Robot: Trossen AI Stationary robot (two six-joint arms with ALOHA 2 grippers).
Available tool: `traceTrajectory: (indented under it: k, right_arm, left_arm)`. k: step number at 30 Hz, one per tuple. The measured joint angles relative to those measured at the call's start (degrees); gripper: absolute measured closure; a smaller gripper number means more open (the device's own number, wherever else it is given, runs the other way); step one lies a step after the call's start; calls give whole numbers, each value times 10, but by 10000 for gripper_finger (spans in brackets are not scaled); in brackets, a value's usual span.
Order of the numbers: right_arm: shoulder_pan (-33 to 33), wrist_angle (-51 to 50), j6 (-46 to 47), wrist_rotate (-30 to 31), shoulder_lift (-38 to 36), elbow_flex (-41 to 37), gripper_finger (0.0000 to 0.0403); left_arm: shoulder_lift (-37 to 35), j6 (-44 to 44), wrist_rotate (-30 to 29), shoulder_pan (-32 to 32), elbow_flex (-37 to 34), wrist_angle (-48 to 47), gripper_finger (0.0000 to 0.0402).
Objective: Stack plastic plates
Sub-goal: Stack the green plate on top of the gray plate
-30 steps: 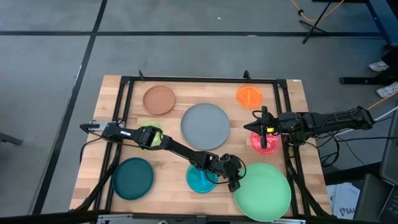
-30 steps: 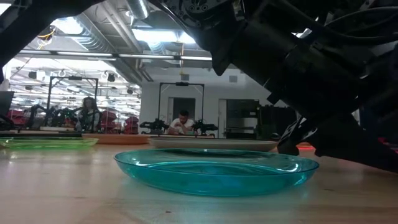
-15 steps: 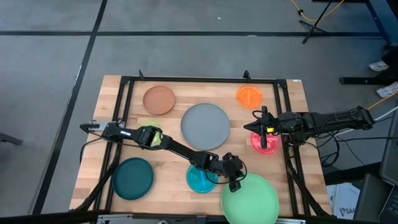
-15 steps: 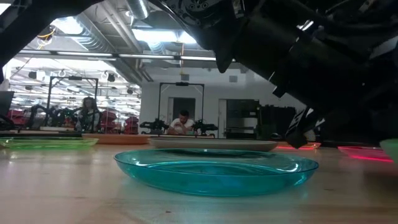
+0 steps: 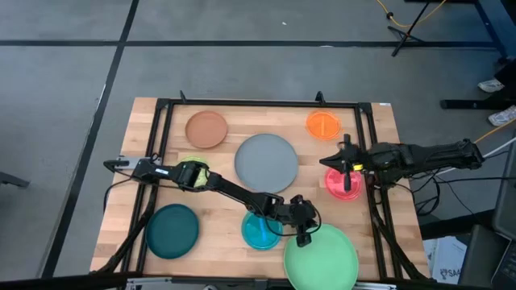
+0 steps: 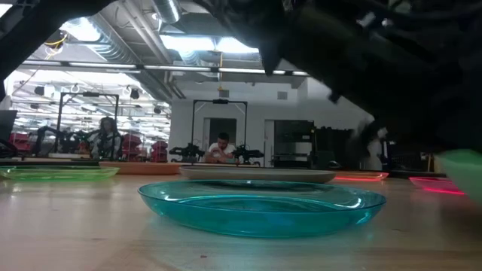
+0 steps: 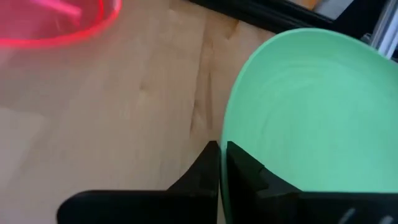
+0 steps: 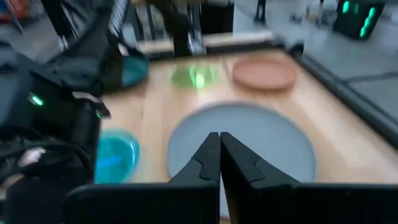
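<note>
The light green plate (image 5: 322, 258) lies near the table's front edge, right of the translucent blue plate (image 5: 260, 232) (image 6: 261, 205). My left gripper (image 5: 303, 236) (image 7: 222, 152) is shut on its rim. My right gripper (image 5: 332, 164) (image 8: 219, 140) is shut on nothing and hangs above the pink-red plate (image 5: 342, 185), pointing toward the grey plate (image 5: 267, 163). The brown plate (image 5: 206, 129), orange plate (image 5: 323, 123) and dark teal plate (image 5: 172, 230) lie flat on the wood. The lime plate (image 5: 193, 164) is mostly hidden under my left arm. My left gripper pinches the light green plate's rim (image 7: 226, 134) on the side nearest the blue plate, with one finger (image 7: 208, 167) outside the rim and the other on the plate's inner face. The fingers slant down from the table's left. In the low view the plate's edge (image 6: 461, 164) shows blurred a little above the wood.
A black metal frame (image 5: 258, 103) runs around the wooden tabletop (image 5: 226, 201). The blue plate lies close beside my left gripper. People sit at benches in the room beyond the table (image 6: 220, 149).
My left gripper has shut on the light green plate's rim. The plate has shifted toward the table's left and near edges, and its edge now shows higher in the low view. My right gripper has risen slightly.
</note>
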Motion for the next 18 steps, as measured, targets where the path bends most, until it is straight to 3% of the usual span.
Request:
traceTrajectory:
  k: [11, 18]
  right_arm:
    - [0, -4, 0, 0, -106, 17, 400]
    - [0, -26, 0, 0, -129, 17, 400]
  left_arm:
    - [-72, 72, 6, 12, 0, -61, 400]
    - [-135, 122, -2, 22, 0, -124, 401]
